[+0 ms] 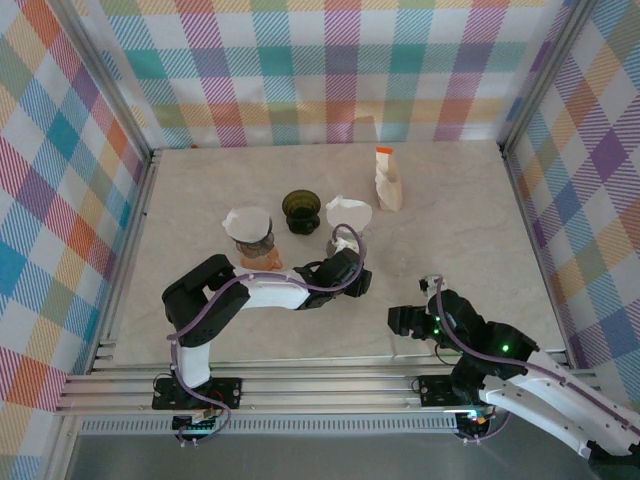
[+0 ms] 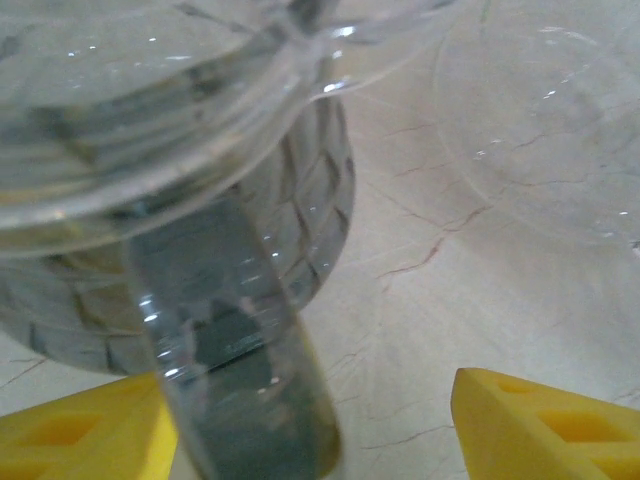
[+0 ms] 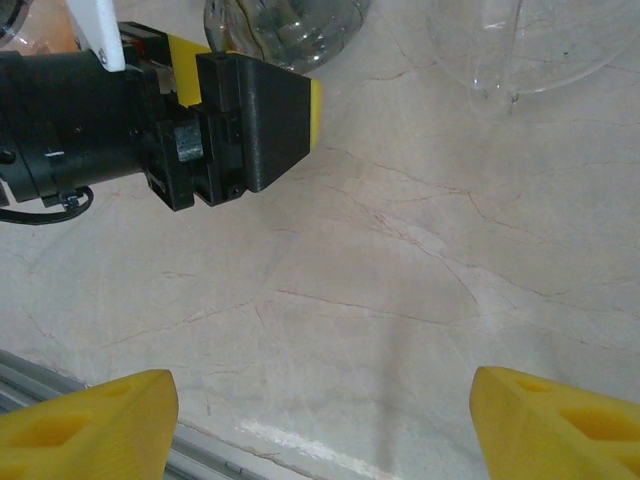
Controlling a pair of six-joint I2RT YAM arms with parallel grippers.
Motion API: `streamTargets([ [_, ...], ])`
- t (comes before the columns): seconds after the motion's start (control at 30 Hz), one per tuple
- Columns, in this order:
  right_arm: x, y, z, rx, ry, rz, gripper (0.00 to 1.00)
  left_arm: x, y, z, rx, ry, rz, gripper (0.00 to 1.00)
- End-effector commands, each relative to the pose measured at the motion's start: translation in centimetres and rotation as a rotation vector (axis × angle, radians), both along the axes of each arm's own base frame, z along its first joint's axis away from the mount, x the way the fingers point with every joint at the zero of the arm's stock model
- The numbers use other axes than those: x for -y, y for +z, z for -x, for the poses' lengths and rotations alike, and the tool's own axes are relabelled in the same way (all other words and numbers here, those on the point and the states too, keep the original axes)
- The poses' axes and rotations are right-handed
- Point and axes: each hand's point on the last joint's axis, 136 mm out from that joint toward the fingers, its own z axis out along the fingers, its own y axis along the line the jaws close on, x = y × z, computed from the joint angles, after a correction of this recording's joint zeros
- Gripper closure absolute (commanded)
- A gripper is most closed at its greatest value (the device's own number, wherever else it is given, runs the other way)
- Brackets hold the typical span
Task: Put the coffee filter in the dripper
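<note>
1. Filter [image 1: 348, 212] sat white on top of the glass dripper [image 1: 341, 243], mid-table.
2. Left gripper [image 2: 315, 420] was at the dripper, fingers spread, glass between them but not pinched.
3. Right gripper [image 3: 320, 415] hung spread over bare table [image 3: 420, 260], well apart from the dripper.
</note>
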Motion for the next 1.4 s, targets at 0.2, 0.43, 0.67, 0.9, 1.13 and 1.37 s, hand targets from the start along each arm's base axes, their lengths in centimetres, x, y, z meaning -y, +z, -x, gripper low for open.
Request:
streamTargets([
  [0.2, 0.0, 0.6, -0.3, 0.031, -0.004, -0.009, 0.23, -2.0, 1.2, 0.0, 0.097, 0.091, -0.082, 0.29],
  [0.43, 0.2, 0.4, -0.3, 0.017, -0.016, 0.008, 0.23, -2.7, 2.4, 1.6, 0.089, 0.087, -0.041, 0.29],
  [0.67, 0.8, -0.1, -2.9, 0.009, -0.106, 0.161, 0.25, -2.9, 3.0, 5.6, 0.058, 0.052, 0.005, 0.3],
  [0.9, 1.0, -1.0, -7.4, -0.035, -0.147, 0.229, 0.29, -6.1, 5.0, 10.6, 0.043, 0.067, 0.054, 0.29],
  [1.13, 0.7, -1.3, -11.2, -0.05, -0.153, 0.238, 0.27, -13.3, 4.9, 14.4, 0.007, 0.175, 0.111, 0.3],
  [1.37, 1.2, -2.9, -13.5, -0.096, -0.193, 0.291, 0.36, -16.6, 5.6, 15.4, 0.016, 0.224, 0.132, 0.3],
])
